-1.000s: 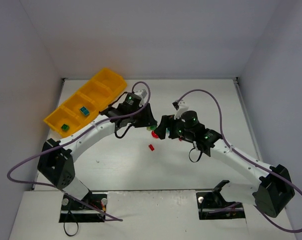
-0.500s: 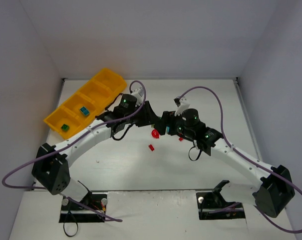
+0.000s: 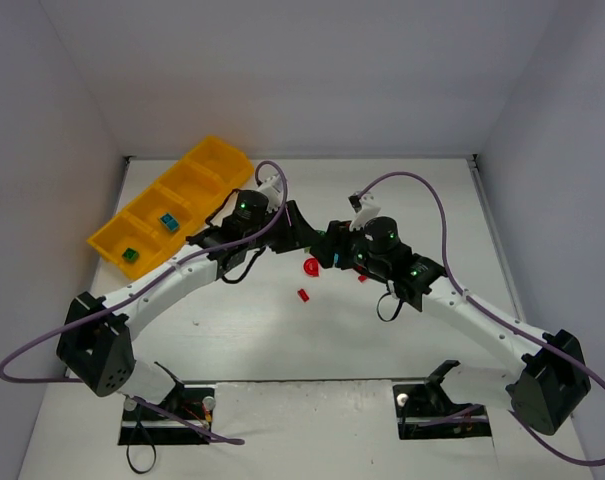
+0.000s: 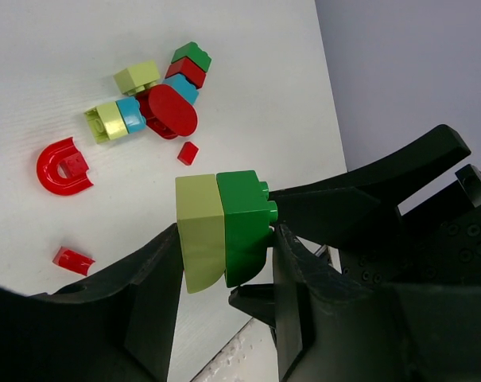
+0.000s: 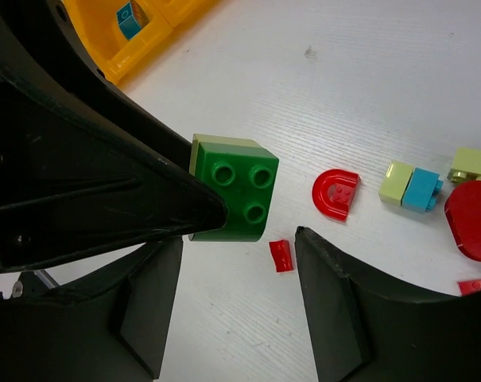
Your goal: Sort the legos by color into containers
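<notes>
Left hand [image 4: 226,267]: clamped on the two-brick stack [image 4: 224,227], one finger against each side.
Two-brick stack: a yellow-green brick joined to a green one, held clear of the worktop [image 3: 232,330], with the green studs facing the right wrist camera.
Right hand [image 5: 238,245]: fingers apart, holding nothing. The stack sits just beyond its fingertips.
Hands, top view: tips close together near the middle of the worktop.
Tray [image 3: 214,152]: long, orange-yellow, with four square compartments in a row. It lies at a slant at the far left of the worktop, well apart from the hands.
Tray contents: a green brick [image 3: 130,255] in the nearest compartment and a teal brick [image 3: 168,222] in the next one along.
Red arch [image 4: 64,165]: flat on the worktop near the hands, with a studded part inside its curve.
Small red piece [image 4: 73,259]: flat on the worktop, alone, near the arch.
Red oval [image 4: 172,110]: on the worktop in the loose cluster beyond the arch.
Cluster, other items: a yellow-green and teal pair [image 4: 117,119] joined side by side, a single yellow-green brick [image 4: 137,77], a bunch of green, red and teal bricks [image 4: 188,70] touching the oval, and a tiny red square [image 4: 188,153] just beside it.
Worktop: white, carrying all loose pieces.
</notes>
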`<state>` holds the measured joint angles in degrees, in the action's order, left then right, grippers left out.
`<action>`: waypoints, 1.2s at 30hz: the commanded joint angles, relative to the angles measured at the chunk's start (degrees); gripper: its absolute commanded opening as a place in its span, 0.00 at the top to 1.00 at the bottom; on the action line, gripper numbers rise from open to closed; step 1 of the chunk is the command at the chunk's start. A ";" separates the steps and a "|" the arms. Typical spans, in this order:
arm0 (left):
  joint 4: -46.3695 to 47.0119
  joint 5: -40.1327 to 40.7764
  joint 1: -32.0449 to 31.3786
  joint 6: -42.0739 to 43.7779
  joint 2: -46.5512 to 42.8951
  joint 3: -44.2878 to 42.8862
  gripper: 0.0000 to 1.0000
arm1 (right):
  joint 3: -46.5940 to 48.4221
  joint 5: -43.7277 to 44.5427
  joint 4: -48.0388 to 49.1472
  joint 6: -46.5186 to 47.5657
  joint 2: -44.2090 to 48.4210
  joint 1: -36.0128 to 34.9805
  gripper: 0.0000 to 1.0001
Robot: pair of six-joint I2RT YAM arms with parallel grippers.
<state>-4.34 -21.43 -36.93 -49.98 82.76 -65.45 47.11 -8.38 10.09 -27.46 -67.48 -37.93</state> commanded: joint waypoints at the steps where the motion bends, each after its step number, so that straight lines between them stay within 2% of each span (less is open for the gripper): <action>1: 5.29 -1.68 0.01 -0.21 -2.87 -0.38 0.76 | 2.72 0.74 6.61 -0.75 1.65 -0.12 0.46; 18: 7.41 -2.48 0.01 0.58 -3.22 1.20 0.76 | 3.07 -0.49 8.54 -1.10 0.69 -0.04 0.60; 28: 9.79 -3.35 -0.07 0.41 -3.22 2.52 0.76 | 3.25 -0.76 8.99 -1.89 0.16 0.23 0.60; 36: 10.40 -3.62 -0.08 0.41 -3.66 3.31 0.76 | 3.42 -0.32 9.25 -2.07 -0.37 0.84 0.55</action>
<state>2.98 -22.04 -36.56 -49.95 82.04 -61.89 47.11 -9.41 11.79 -28.51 -67.70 -37.80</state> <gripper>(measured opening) 0.371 0.442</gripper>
